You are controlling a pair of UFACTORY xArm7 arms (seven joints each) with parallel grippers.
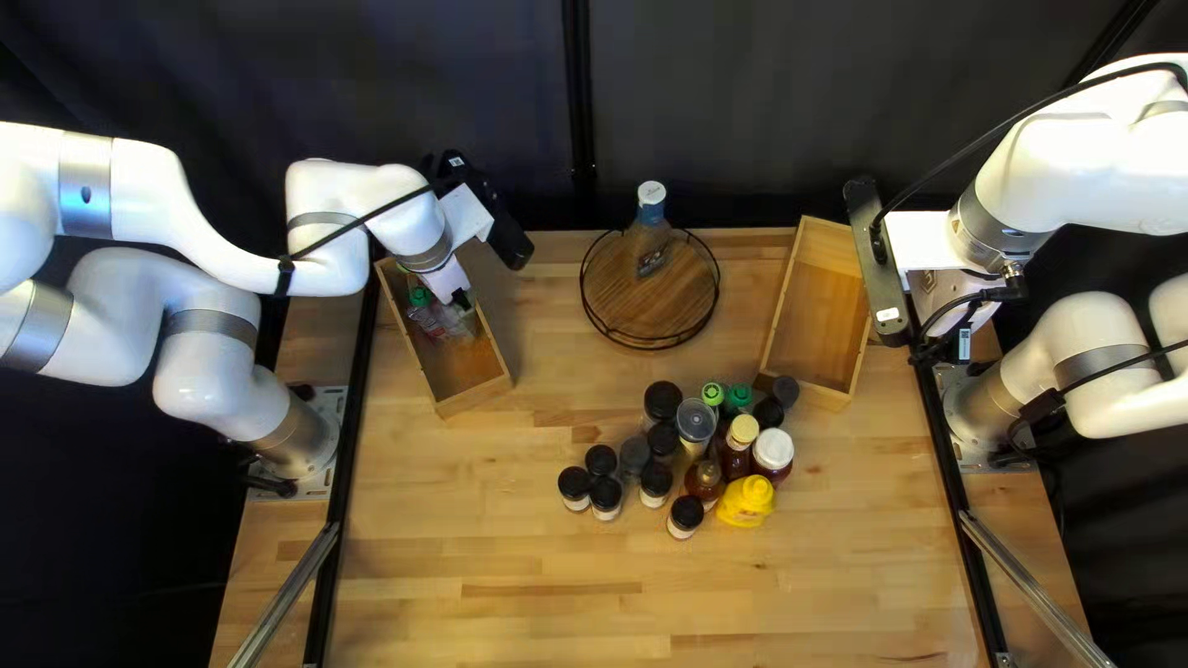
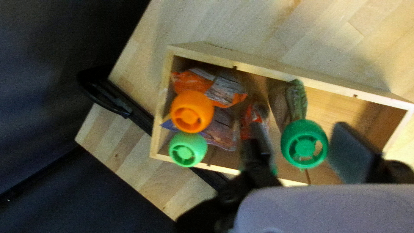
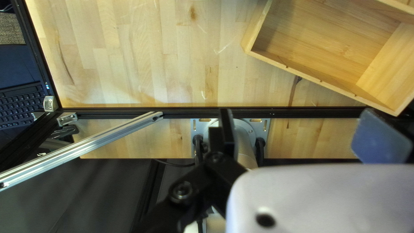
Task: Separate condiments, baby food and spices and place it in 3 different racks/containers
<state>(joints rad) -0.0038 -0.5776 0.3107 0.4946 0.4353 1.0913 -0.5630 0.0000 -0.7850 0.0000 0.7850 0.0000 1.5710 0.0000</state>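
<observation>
while l gripper (image 1: 462, 299) hangs over l box (image 1: 477, 397), top l view has jars (image 1: 605, 497) + bottles (image 1: 746, 501) near r box (image 1: 807, 390), r gripper (image 1: 946, 346) right of it. l wrist: fingers apart, green-capped pouch (image 2: 302, 126) btwn, ungripped. r wrist: fingers wide apart, holding nil.

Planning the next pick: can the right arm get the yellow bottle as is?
Probably yes: right gripper is open and empty, and the yellow bottle is exposed on its near side. White-capped jar crowds it from behind, though.
</observation>
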